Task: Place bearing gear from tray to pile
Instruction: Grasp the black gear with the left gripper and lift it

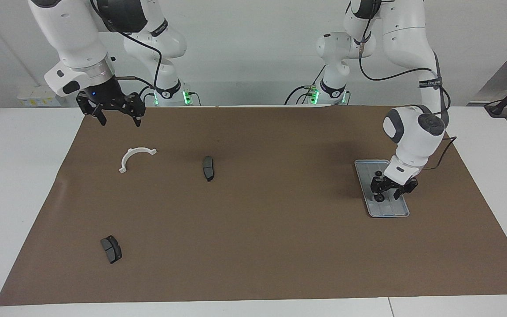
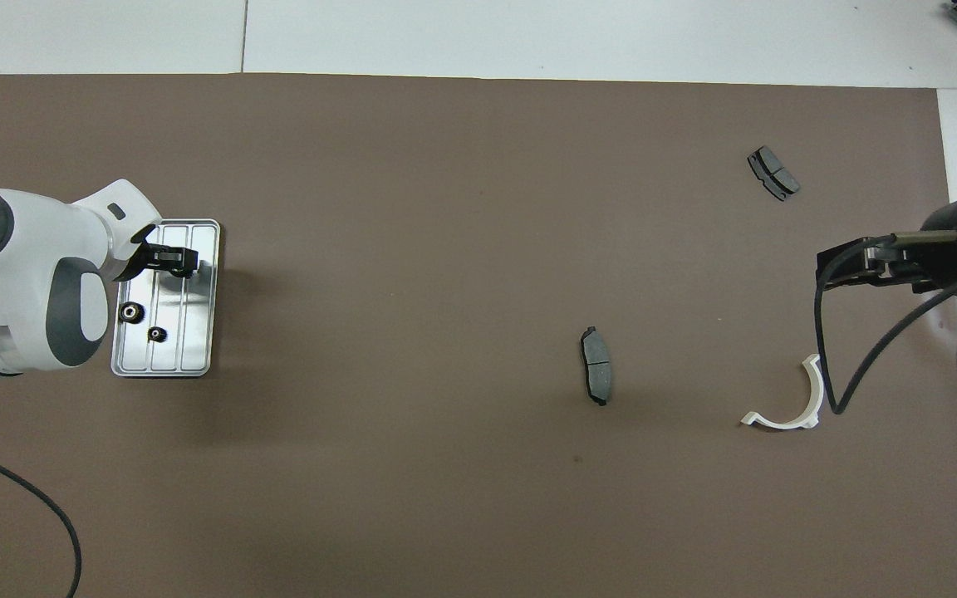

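Observation:
The silver ribbed tray (image 1: 385, 210) lies toward the left arm's end of the brown mat; it also shows in the overhead view (image 2: 197, 349). Small black bearing gears lie in it. Two show in the overhead view (image 2: 130, 312) (image 2: 157, 334). The third gear (image 1: 380, 197), the one farthest from the robots, shows at the left gripper's fingertip. My left gripper (image 1: 389, 193) (image 2: 174, 261) is low over the tray at this gear, fingers apart, holding nothing. My right gripper (image 1: 119, 122) (image 2: 821, 276) waits open above the mat near the right arm's base.
A white curved bracket (image 1: 135, 157) (image 2: 786, 407) lies below the right gripper. A dark brake pad (image 1: 208, 167) (image 2: 596, 365) lies mid-mat. Another pad (image 1: 111, 249) (image 2: 772, 172) lies farther from the robots at the right arm's end.

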`<state>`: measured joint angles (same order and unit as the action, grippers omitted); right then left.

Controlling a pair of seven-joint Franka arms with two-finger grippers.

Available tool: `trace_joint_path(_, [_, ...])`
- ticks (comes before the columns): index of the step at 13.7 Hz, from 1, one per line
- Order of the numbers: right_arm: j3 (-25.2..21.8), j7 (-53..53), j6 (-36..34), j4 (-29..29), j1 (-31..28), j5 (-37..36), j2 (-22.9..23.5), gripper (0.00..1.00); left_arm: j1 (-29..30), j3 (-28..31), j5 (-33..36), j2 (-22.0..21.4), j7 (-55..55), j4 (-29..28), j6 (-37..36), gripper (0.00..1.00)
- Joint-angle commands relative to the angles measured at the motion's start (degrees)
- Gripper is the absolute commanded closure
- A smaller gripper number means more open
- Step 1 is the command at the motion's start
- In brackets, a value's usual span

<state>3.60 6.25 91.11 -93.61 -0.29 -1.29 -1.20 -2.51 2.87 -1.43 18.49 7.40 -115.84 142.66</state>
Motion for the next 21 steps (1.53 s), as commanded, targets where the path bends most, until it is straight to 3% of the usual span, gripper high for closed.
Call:
trace_joint_path(1, [0.27, 0.6, 0.3, -1.57, -0.24, 1.38, -0.99, 0.0, -0.04, -0.06, 0.38, 0.49, -1.51, -0.09, 1.39, 0.35])
trace_joint_path(4, [0.27, 0.6, 0.3, -2.01, -0.24, 1.38, -1.26, 0.0, -0.21, -0.06, 0.38, 0.84, -1.6, -0.53, 2.71, 0.44])
trace_joint_path(6, [0.27, 0.52, 0.3, -2.1, -0.24, 1.38, -1.26, 0.0, -0.48, -0.06, 0.38, 0.84, -1.86, -0.88, 2.71, 0.55])
trace_joint_path(9, [0.27, 0.43, 0.3, -2.1, -0.32, 1.38, -1.35, 0.0, -0.92, -0.06, 0.38, 0.67, -1.86, -2.02, 3.14, 0.62])
trace_joint_path(12, [0.27, 0.25, 0.38, -2.45, -0.32, 1.29, -1.35, 0.0, -1.27, -0.06, 0.38, 0.58, -1.86, -1.85, 2.53, 0.83])
trace_joint_path(14, [0.27, 0.08, 0.47, -2.45, -0.41, 1.29, -1.43, 0.0, -1.36, -0.06, 0.2, 0.84, -2.13, 1.39, 0.09, 0.91])
trace_joint_path(17, [0.27, 0.08, 0.47, -2.45, -0.5, 1.29, -1.43, 0.0, -3.89, -0.5, -0.06, 1.98, -12.09, 9.56, -8.96, 0.92])
trace_joint_path(21, [0.27, -0.1, 0.47, -2.54, -0.59, 1.29, -1.43, 0.0, -16.79, -0.24, 0.03, 1.64, -33.55, 9.59, -9.69, 0.91])
